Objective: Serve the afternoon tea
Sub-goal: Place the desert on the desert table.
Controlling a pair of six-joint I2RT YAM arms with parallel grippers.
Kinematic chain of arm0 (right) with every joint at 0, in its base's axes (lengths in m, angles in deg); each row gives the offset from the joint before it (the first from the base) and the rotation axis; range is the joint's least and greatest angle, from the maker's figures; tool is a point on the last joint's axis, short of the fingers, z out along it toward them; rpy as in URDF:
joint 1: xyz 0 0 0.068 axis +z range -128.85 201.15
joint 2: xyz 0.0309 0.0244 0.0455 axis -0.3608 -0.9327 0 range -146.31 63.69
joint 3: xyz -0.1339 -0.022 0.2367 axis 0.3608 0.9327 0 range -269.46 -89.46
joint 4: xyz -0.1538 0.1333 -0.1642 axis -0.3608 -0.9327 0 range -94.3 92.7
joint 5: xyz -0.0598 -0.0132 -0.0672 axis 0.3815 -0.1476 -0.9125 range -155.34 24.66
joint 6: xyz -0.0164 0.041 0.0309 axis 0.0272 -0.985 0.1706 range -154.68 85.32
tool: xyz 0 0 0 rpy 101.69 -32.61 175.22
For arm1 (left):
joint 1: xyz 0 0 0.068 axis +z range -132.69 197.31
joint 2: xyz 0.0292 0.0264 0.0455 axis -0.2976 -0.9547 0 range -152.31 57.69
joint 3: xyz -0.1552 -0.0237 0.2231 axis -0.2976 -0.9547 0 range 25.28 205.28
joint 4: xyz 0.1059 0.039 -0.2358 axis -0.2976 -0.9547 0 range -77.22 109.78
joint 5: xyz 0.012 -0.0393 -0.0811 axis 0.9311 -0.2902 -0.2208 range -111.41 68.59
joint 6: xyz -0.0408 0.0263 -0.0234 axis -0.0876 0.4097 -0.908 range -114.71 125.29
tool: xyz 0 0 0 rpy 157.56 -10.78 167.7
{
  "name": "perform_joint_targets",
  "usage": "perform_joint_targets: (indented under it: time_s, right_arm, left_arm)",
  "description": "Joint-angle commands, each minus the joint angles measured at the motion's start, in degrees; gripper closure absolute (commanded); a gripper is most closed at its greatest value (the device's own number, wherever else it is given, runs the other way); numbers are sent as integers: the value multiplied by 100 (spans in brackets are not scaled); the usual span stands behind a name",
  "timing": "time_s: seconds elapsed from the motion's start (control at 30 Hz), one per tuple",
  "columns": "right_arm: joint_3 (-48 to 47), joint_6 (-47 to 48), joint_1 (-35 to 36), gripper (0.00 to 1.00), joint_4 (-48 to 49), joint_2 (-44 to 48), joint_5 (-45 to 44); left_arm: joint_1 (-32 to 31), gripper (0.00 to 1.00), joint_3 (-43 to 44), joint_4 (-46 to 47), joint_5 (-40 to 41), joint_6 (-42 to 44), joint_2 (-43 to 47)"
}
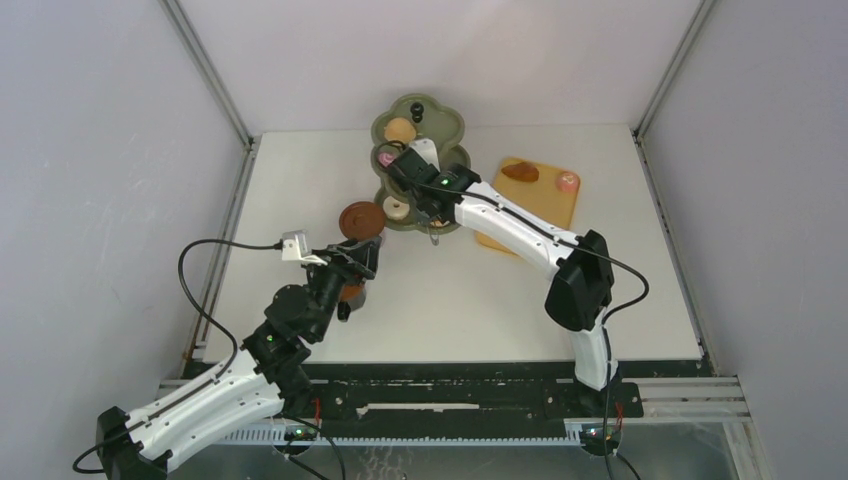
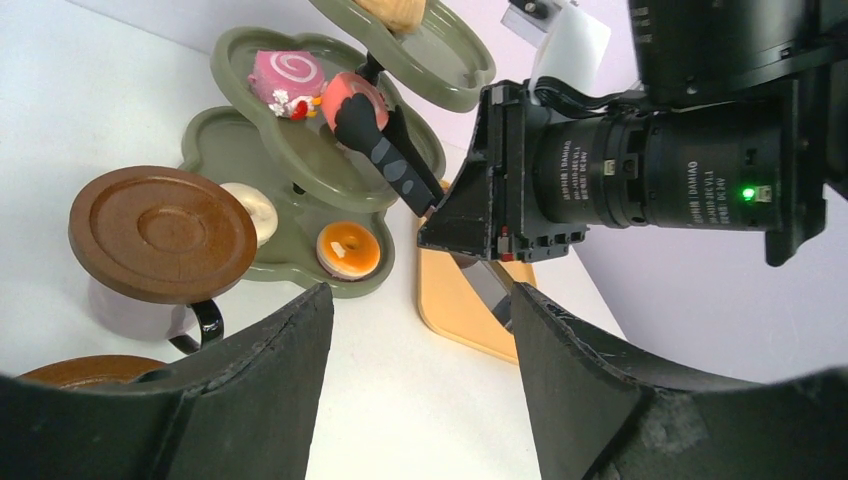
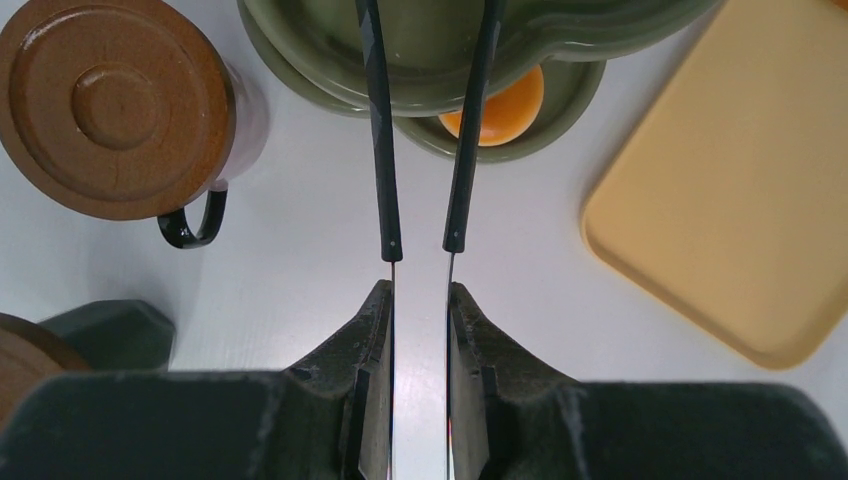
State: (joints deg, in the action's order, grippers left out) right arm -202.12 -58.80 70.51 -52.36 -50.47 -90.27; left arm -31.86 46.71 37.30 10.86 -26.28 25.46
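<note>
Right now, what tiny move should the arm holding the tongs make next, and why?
Probably ease the right gripper down slightly, then loosen its squeeze. It is shut on the black tongs, whose tips pinch a round pink cake over the stand's middle tier, beside the pink swirl cake. Bare tier shows under it, so letting go there should serve it.

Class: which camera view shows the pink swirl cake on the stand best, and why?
Left wrist: the pink swirl cake sits large on the stand, middle tier. Top external shows a small pink speck; right wrist misses it.
</note>
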Motion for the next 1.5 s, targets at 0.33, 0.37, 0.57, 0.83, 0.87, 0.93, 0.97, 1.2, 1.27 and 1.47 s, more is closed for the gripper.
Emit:
perform_joint_targets:
  time_s: [0.33, 0.37, 0.57, 0.83, 0.87, 0.93, 0.97, 1.2, 1.27, 1.47]
  right_arm:
    - [-862, 137, -47, 78, 41, -514, 109]
    - [-919, 143, -57, 78, 27, -549, 118]
    - [-1160, 153, -114, 78, 20, -705, 212]
    - [-896, 103, -112, 79, 69, -561, 133]
    - [-793, 94, -105, 79, 99, -510, 129]
    - [-613, 79, -87, 78, 158, -408, 127]
    - [-552, 68, -73, 78, 166, -378, 111]
    - [-204, -8, -3, 78, 167, -115, -73]
    - [-73, -28, 2, 78, 215, -16, -120]
    - [165, -19, -8, 78, 328, 251, -199]
  left_arm:
    - [-32, 29, 63, 278, 69, 129, 24]
    - [-32, 29, 62, 281, 64, 133, 24]
    - [-32, 29, 51, 274, 77, 146, 50]
    - [-32, 29, 89, 287, 69, 145, 16]
    - [-32, 29, 88, 292, 68, 143, 4]
    - [-32, 29, 102, 296, 50, 135, -18]
    - [-32, 29, 104, 296, 44, 127, -20]
    - [-32, 29, 119, 303, 3, 104, -44]
    - [-36, 29, 135, 307, -26, 84, -65]
    - [-32, 30, 150, 336, -69, 40, -129]
